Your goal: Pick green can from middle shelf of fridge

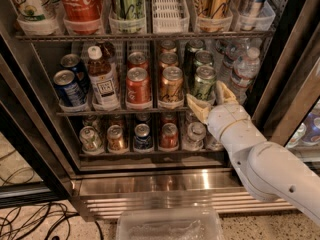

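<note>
Your end effector [210, 100] is open at the middle shelf [107, 113] edge, spread to flank the green can [204, 81] — frontmost in its lane, so you can reach it directly.

The middle shelf [125, 112] carries, left to right: blue cans [67, 86], a white-capped bottle [102, 81], red cans [137, 84], copper cans [171, 84], the green can [204, 81] and water bottles [245, 69]. The gripper [210, 100] sits at the shelf's front edge below the green can, fingers spread.
</note>
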You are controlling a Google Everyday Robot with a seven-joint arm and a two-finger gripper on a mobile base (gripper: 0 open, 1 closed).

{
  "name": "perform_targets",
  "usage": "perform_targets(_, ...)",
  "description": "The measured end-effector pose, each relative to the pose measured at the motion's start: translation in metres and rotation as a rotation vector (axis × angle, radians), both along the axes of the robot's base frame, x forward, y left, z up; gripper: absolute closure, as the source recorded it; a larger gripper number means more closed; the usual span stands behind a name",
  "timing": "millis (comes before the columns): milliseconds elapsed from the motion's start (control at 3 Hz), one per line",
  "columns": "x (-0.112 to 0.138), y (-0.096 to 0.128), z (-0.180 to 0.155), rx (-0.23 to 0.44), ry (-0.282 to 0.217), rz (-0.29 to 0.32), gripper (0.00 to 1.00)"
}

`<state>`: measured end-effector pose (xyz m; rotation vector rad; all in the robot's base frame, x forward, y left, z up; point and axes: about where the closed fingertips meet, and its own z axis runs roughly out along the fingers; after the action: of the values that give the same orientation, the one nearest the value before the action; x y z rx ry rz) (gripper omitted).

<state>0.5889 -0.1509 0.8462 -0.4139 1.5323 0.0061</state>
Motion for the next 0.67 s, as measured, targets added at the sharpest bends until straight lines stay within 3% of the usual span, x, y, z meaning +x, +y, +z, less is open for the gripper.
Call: perform_targets(667,0.0159,0.0048,0.0066,-0.004,-0.03,-0.023,0.34)
